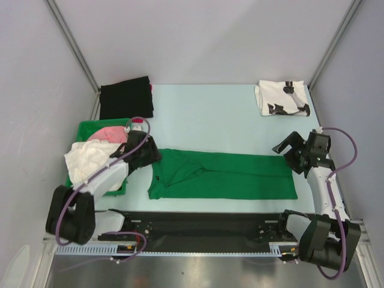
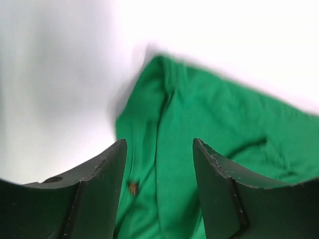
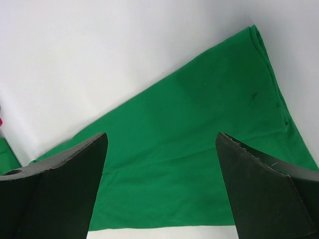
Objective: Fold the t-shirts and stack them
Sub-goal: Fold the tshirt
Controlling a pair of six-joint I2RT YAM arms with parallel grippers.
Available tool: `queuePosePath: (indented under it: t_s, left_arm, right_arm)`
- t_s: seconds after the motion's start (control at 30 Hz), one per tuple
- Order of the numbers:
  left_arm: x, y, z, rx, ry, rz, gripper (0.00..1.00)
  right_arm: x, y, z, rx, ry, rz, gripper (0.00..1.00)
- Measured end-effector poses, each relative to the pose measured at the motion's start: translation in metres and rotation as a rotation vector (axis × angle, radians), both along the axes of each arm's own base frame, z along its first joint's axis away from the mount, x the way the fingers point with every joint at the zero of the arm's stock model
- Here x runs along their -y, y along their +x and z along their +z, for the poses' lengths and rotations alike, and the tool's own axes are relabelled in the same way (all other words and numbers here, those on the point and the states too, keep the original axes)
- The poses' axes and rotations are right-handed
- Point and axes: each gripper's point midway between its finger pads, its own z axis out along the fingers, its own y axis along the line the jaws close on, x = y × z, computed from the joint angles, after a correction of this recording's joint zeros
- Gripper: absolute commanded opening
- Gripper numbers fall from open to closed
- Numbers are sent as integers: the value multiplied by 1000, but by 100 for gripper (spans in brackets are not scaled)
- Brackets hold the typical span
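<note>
Left gripper [image 2: 159, 144]: jaws partly apart, nothing gripped; green t-shirt [image 2: 199, 119] just beneath. Right gripper [image 3: 162, 137]: jaws wide apart, nothing gripped; same shirt's other end beneath.

— What is on the pale blue table [image 1: 204, 114]?
— A green t-shirt [image 1: 234, 175] lies flat near the front. It is folded into a long strip that runs from left to right.
— And at the back?
— A folded black cloth [image 1: 126, 99] sits in the far left corner. A white t-shirt [image 1: 282, 99] with black pictures sits folded in the far right corner.
— Anything else?
— A green bin [image 1: 90, 127] stands on the left side, near the green t-shirt's left end.
</note>
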Motion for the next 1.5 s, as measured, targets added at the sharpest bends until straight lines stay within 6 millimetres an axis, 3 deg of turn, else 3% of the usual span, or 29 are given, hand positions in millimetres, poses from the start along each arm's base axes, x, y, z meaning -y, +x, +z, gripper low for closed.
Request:
queuePosePath:
  t_s: [0.1, 0.33, 0.43, 0.53, 0.57, 0.6, 0.83, 0.9, 1.0, 1.2, 1.3, 1.33, 1.37, 1.4, 1.5]
  left_arm:
    - [5, 23, -12, -8, 26, -33, 58]
    - [13, 51, -33, -29, 52, -66, 48]
    - [15, 57, -42, -46, 54, -71, 36]
    - [17, 61, -51, -59, 58, -80, 17]
    - [17, 62, -51, -59, 56, -80, 4]
    - [19, 65, -50, -54, 51, -79, 0]
    - [25, 93, -49, -61, 65, -85, 0]
    - [31, 117, -44, -57, 69, -83, 0]
    - [46, 170, -30, -25, 70, -87, 0]
    - [92, 305, -10, 106, 20, -119, 0]
    - [129, 359, 2, 220, -84, -191, 25]
    - [139, 368, 7, 256, -112, -212, 64]
    - [145, 369, 8, 270, -123, -231, 86]
    - [150, 366, 6, 267, -136, -243, 100]
    - [162, 344, 10, 251, -146, -268, 100]
  right_arm:
    - [-4, -5, -1, 8, 11, 6, 96]
    - [-3, -6, -6, -8, 20, 20, 96]
    - [1, -7, -10, -9, 24, 17, 96]
    - [4, -10, -14, -13, 32, 16, 96]
    - [5, -11, -15, -14, 34, 16, 96]
    - [7, -11, -16, -13, 36, 17, 96]
    - [12, -11, -15, 4, 60, 14, 96]
    - [11, -10, -14, 13, 63, 22, 96]
    - [10, -8, -12, 25, 69, 31, 96]
    - [11, -1, -11, 55, 78, 43, 96]
    - [9, 0, -15, 59, 88, 51, 95]
    - [8, 0, -16, 60, 93, 54, 96]
    - [7, -1, -16, 58, 99, 59, 95]
    - [6, -1, -16, 59, 102, 63, 96]
    - [4, -1, -16, 61, 105, 70, 95]
